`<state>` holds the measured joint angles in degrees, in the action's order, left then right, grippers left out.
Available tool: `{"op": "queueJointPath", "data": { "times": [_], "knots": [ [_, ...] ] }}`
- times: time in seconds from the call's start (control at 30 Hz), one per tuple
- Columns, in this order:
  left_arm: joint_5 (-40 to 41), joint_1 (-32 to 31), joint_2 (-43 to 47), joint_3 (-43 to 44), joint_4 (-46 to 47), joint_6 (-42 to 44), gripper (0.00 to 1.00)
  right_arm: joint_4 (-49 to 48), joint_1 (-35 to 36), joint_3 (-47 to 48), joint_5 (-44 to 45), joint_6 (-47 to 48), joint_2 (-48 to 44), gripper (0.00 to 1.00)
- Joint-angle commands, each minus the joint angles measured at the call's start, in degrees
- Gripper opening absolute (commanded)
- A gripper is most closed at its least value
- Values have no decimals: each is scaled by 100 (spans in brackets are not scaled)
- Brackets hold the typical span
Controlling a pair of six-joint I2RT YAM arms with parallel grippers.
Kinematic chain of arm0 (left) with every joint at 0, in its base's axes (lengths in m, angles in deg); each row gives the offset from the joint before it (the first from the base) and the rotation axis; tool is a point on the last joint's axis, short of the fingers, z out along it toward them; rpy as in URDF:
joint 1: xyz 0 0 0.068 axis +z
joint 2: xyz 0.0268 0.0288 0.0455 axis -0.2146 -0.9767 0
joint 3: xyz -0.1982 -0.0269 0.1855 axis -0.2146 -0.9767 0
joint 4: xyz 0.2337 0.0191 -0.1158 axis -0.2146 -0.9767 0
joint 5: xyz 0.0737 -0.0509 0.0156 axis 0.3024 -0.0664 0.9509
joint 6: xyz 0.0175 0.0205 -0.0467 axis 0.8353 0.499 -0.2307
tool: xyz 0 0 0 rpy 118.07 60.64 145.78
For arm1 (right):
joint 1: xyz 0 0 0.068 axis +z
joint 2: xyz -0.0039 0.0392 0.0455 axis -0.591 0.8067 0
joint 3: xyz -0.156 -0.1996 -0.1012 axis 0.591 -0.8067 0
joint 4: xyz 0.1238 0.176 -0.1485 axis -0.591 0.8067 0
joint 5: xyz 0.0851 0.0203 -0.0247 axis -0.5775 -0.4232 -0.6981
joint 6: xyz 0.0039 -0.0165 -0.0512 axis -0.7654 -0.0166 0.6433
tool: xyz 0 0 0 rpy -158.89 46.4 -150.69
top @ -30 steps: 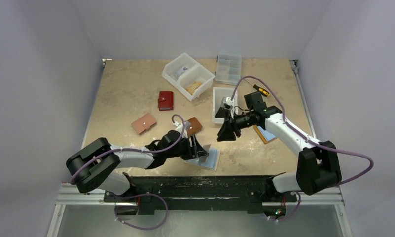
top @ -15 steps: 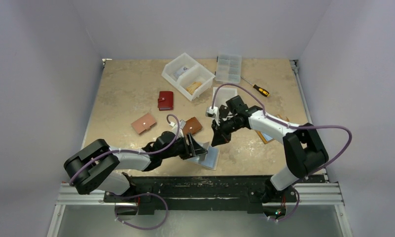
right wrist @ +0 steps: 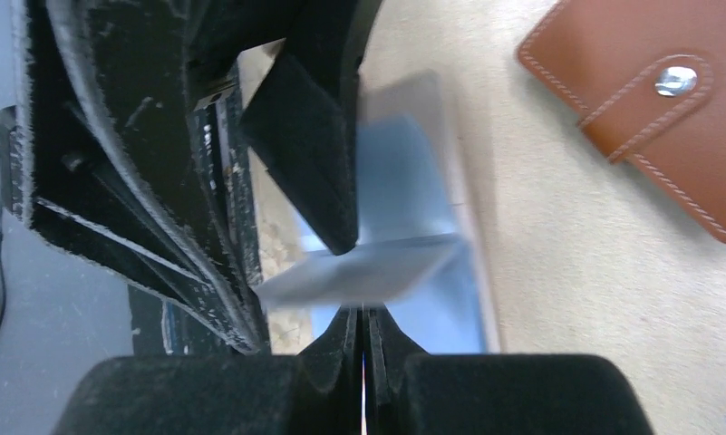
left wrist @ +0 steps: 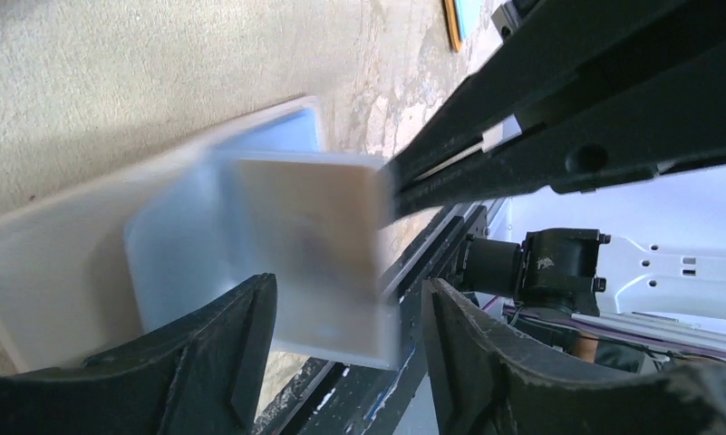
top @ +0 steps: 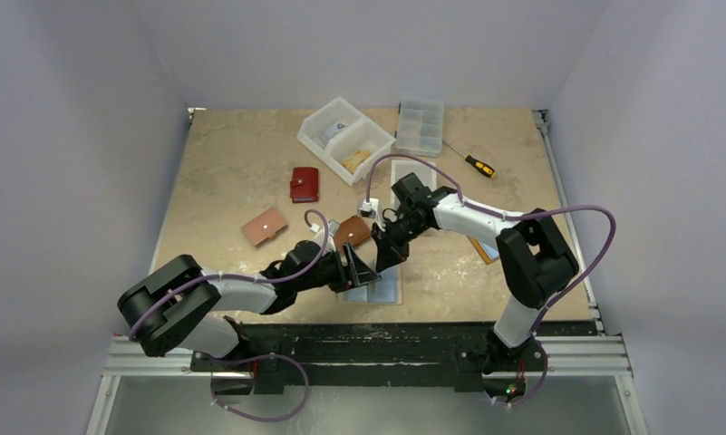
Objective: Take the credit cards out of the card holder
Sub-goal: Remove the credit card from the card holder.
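Observation:
A pale grey credit card (left wrist: 314, 245) stands blurred between the fingers of my left gripper (left wrist: 347, 285), with a gap showing at its right edge. My right gripper (right wrist: 361, 313) is shut on that card's (right wrist: 368, 272) edge. In the top view the two grippers meet near the table's front: left gripper (top: 359, 267), right gripper (top: 383, 254). An open card holder, light blue inside (top: 388, 292), lies on the table under them. The brown card holder (right wrist: 667, 118), snap fastened, lies just behind (top: 353, 231).
A red holder (top: 304, 184) and a tan holder (top: 265, 227) lie to the left. White bins (top: 345, 136), a clear compartment box (top: 421, 125) and a screwdriver (top: 475, 164) are at the back. Another open holder, blue inside (top: 488, 249), lies under the right arm.
My right gripper has swung left from over the white tray to the left gripper and shut on the card's edge. The left gripper's jaws have widened a little.

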<state>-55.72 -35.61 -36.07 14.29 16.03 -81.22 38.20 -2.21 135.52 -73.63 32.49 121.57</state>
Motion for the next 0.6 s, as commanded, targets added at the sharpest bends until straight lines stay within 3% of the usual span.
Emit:
{"op": "queueJointPath", "data": {
  "times": [0.0, 0.17, 0.33, 0.47, 0.57],
  "knots": [
    [48, 1, 185, 44, -87, 24, 64, 171, 249, 223, -422, 14, 13, 6],
    [185, 23, 329, 54, -431, 60, 71, 291, 365, 313, -751, 82, 143, 6],
    [308, 75, 428, 58, -718, 80, 71, 236, 417, 362, -841, -75, 301, 7],
    [469, 121, 576, 75, -1030, 119, 61, 176, 424, 431, -892, -239, 372, 10],
    [603, 148, 697, 64, -1263, 132, 51, 207, 430, 464, -802, -254, 369, 22]
  ]
}}
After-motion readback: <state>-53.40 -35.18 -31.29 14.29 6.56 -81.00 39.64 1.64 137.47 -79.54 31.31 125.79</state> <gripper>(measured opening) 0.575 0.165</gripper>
